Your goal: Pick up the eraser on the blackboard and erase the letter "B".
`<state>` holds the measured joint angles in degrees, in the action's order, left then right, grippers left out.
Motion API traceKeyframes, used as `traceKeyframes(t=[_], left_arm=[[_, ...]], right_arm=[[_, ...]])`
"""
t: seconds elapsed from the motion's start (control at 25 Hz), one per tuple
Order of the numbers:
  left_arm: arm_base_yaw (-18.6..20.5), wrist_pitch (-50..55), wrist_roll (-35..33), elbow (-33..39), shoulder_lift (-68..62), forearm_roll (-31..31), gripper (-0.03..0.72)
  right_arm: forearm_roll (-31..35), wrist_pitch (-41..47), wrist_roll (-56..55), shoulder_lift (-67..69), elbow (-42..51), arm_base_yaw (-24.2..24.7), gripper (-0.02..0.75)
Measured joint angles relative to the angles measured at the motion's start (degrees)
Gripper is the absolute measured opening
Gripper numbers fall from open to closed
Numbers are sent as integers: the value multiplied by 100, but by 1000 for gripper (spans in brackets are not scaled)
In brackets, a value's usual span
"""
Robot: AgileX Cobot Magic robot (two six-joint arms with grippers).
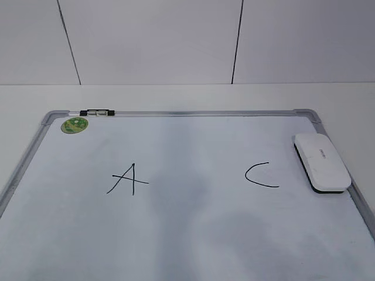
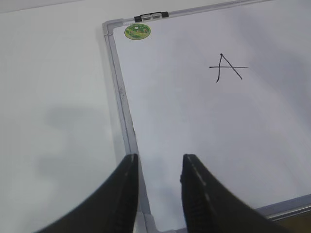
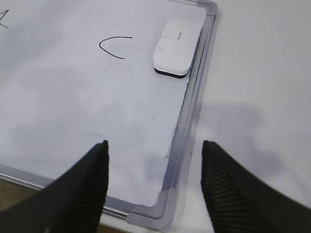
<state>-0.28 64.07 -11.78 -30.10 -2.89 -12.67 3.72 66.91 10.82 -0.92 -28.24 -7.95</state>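
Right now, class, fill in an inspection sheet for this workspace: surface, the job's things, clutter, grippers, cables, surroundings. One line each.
Surface: white table, bare around the board.
Job's things: whiteboard lies flat; eraser rests on it at its right edge, beside the letter C. Letter A is on the left. No B is visible between them.
Clutter: marker on the top frame; green sticker in the top-left corner.
Grippers: left gripper empty, jaws apart over the board's left frame; right gripper empty, jaws wide over the near right corner.
Cables: nothing seen.
Surroundings: white panelled wall.
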Motion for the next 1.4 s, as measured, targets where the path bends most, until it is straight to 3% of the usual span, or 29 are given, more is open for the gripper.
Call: traceKeyframes(t=[0.2,0.44,0.72,1.0,1.4], left_arm=[[0,0,0,0,131,109,234],[0,-10,515,0,131,829,234],[0,-20,583,0,171,875,234],[563,-43,592,0,230,815,234],[353,-43,596,0,230,782,234]], right_arm=[[-22,-12,0,0,10,0,452],[-372,-12,0,0,19,0,451],[-516,-12,-20,0,31,0,452],[-451,-25,-577,0,31,0,452],[-438,-35,-723,-5,31,0,452]])
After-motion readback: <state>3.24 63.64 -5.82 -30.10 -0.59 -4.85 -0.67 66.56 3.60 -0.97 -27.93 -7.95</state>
